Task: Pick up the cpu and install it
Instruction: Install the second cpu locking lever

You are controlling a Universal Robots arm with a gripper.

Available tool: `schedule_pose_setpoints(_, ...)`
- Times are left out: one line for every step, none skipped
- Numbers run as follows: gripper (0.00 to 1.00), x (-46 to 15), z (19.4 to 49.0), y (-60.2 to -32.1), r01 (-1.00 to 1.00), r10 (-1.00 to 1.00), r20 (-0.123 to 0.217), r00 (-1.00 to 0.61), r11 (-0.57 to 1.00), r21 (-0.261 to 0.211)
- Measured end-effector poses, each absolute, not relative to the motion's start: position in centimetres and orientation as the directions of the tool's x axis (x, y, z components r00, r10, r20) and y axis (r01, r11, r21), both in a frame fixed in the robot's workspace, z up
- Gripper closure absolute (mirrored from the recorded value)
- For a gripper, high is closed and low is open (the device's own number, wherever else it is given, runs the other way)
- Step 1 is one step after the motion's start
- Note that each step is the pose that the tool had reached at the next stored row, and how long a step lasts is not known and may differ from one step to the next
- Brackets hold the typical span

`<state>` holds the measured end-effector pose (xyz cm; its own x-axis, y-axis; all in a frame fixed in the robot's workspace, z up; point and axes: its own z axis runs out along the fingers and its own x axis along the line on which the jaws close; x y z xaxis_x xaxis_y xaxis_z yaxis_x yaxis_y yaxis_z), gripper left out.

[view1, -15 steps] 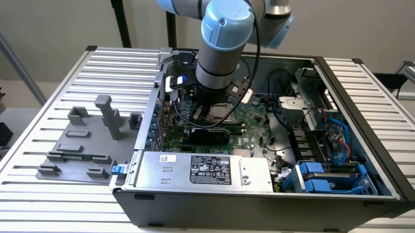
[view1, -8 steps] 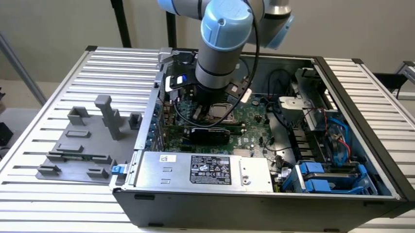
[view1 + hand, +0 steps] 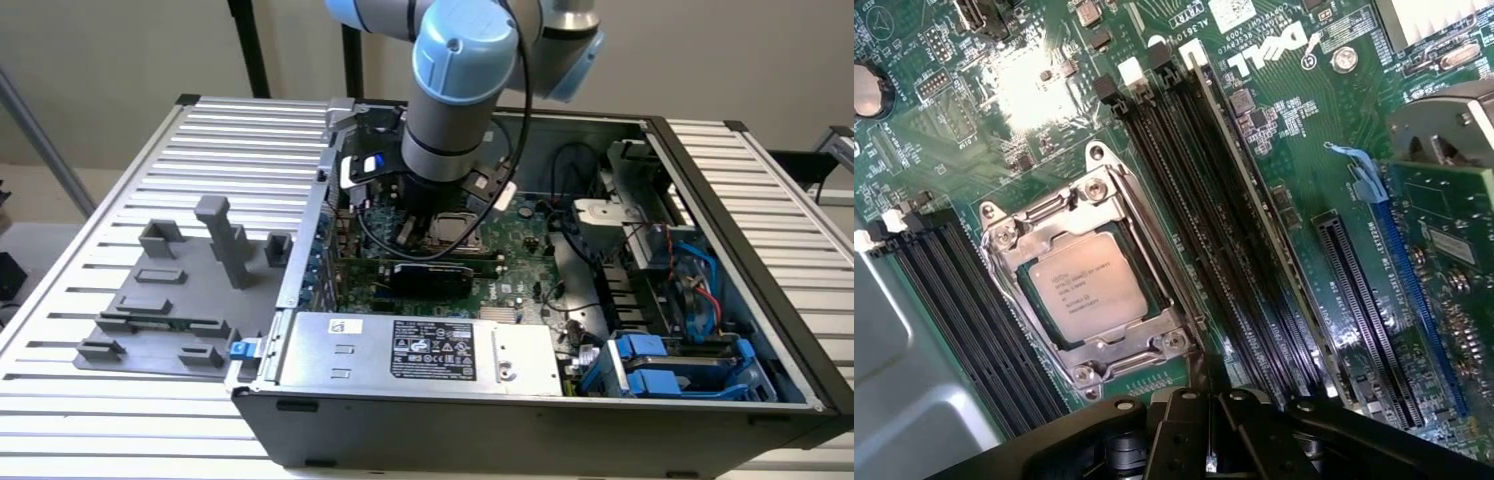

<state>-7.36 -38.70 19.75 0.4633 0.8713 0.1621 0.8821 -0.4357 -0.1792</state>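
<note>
Silvery cpu [image 3: 1084,292] in its metal-framed socket [image 3: 1004,237] inside the computer case [image 3: 534,415], closed empty tool [image 3: 1199,440] above.

RAM slots [image 3: 1194,230] flank socket [image 3: 1089,285] — top open.

Ribbed metal table [image 3: 107,300], beige wall [image 3: 120,45], black posts [image 3: 248,45]

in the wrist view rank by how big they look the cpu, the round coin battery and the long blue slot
1. Long blue plastic expansion slot, spanning the most of the picture.
2. Square silvery metal-topped cpu, seated in its socket.
3. Round silver coin battery, partly cut off at the edge, but clearly smallest.
</note>
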Motion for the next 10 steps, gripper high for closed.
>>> schedule_pose_setpoints(0.89, -7.4, 19.7, -38.6, 0.882, 0.871, 0.161, 0.463, -0.436, -0.178)
schedule_pose_setpoints(0.89, -7.4, 19.7, -38.6, 0.882, 0.872, 0.159, 0.463, -0.436, -0.177)
schedule_pose_setpoints(0.89, -7.4, 19.7, -38.6, 0.882, 0.872, 0.156, 0.463, -0.437, -0.176)
schedule_pose_setpoints(0.89, -7.4, 19.7, -38.6, 0.882, 0.873, 0.154, 0.463, -0.437, -0.175)
schedule_pose_setpoints(0.89, -7.4, 19.7, -38.6, 0.882, 0.873, 0.152, 0.463, -0.438, -0.174)
schedule_pose_setpoints(0.89, -7.4, 19.7, -38.6, 0.882, 0.873, 0.151, 0.463, -0.438, -0.174)
schedule_pose_setpoints(0.89, -7.4, 19.7, -38.6, 0.882, 0.873, 0.151, 0.463, -0.438, -0.174)
schedule_pose_setpoints(0.89, -7.4, 19.9, -38.6, 0.882, 0.873, 0.151, 0.463, -0.438, -0.173)
schedule_pose_setpoints(0.89, -7.4, 20.2, -38.6, 0.882, 0.873, 0.151, 0.463, -0.438, -0.173)
schedule_pose_setpoints(0.89, -7.4, 20.7, -38.6, 0.882, 0.873, 0.151, 0.463, -0.438, -0.174)
